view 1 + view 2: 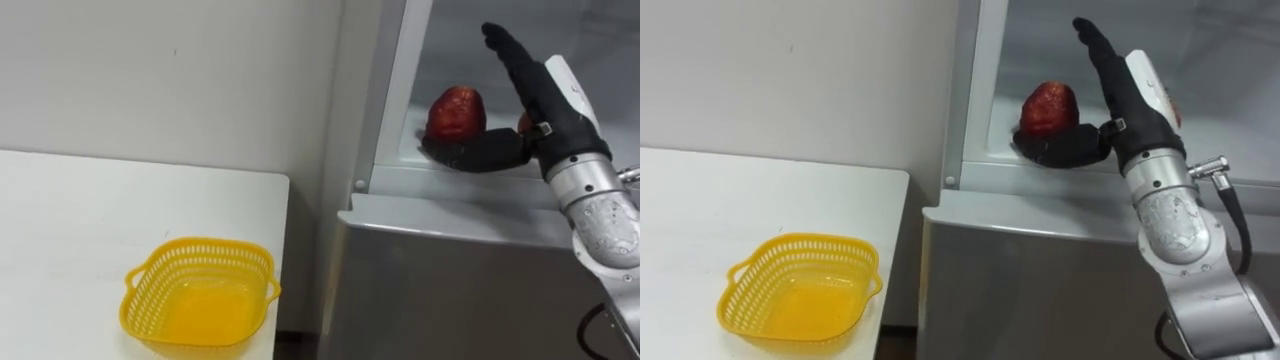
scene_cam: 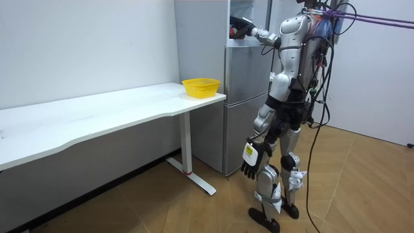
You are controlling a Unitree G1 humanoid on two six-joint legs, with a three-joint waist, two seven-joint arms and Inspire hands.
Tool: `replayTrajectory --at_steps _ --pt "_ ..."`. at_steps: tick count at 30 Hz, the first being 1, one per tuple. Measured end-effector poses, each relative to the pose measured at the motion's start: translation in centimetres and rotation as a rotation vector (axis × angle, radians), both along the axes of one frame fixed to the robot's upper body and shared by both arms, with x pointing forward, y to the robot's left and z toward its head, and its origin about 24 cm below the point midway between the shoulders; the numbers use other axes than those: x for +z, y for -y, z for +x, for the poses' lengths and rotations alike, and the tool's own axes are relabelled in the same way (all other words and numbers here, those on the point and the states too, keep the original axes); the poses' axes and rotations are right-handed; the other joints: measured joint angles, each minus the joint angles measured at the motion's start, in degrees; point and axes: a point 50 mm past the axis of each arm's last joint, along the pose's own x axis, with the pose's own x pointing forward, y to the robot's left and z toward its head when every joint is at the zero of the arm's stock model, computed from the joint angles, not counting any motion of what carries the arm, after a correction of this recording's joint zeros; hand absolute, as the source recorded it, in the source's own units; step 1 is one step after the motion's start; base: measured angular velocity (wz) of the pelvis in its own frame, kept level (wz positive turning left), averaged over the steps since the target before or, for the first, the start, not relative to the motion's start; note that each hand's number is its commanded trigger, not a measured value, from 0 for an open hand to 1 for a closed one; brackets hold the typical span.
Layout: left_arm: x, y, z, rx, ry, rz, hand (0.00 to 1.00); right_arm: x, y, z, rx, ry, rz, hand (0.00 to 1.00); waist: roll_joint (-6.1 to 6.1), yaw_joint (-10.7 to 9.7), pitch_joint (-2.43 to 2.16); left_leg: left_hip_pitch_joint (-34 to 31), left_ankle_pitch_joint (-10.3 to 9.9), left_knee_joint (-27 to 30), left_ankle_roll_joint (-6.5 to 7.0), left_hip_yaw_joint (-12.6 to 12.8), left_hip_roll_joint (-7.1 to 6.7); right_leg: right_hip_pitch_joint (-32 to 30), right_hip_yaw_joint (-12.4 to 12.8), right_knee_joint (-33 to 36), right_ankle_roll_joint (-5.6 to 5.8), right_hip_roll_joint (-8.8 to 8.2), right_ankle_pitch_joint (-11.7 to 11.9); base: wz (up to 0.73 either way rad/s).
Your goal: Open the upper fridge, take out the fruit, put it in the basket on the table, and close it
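Operator: Where does the fruit stand, and what is my right hand doing?

Instructor: Red fruit (image 1: 457,110) sits in the upper fridge compartment (image 1: 420,60), near the front of its white ledge (image 1: 450,180). Your right hand (image 1: 552,110) stands just beside it. The fingers are straight, together and pointing up, and the thumb lies low across the fruit's base. Nothing is clamped yet. Your left hand (image 2: 251,158) hangs by the thigh, fingers relaxed.

Operator: How do you want the grasp made?

Instructor: You curl the fingers round the fruit's side to meet the thumb, then lift. The fruit is rounded, tapering and faintly glossy, and probably firm, so it may roll on the smooth ledge. The yellow perforated plastic basket (image 1: 200,295) waits on the white table (image 1: 80,200).
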Motion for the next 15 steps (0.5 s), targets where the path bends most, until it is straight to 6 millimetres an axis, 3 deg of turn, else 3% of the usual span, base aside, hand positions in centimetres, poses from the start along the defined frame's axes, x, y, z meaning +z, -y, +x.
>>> replayTrajectory --at_steps 8,12,15 --pt "0.23 -0.17 0.49 -0.016 0.011 0.014 0.0 0.04 -0.01 0.33 0.033 -0.053 0.016 0.0 -0.18 -0.1 -0.13 -0.5 0.2 0.3 0.23 0.2 -0.2 -0.3 0.5 0.0 -0.05 -0.16 0.0 0.0" --pt "0.41 -0.49 0.86 0.003 0.02 0.027 0.0 0.24 0.04 0.56 0.087 -0.117 0.048 0.0 -1.09 -0.2 -0.88 -0.7 0.2 0.3 0.24 0.4 -0.15 -0.9 0.9 0.1 -0.13 -0.14 0.0 -0.04" --pt "0.43 -0.53 0.97 0.006 0.02 0.034 0.0 0.48 0.46 0.94 0.111 -0.159 0.069 0.0 -0.94 -0.2 -0.73 -0.5 0.2 0.3 0.24 0.4 -0.14 -0.9 1.0 0.1 -0.13 -0.02 0.1 -0.01"
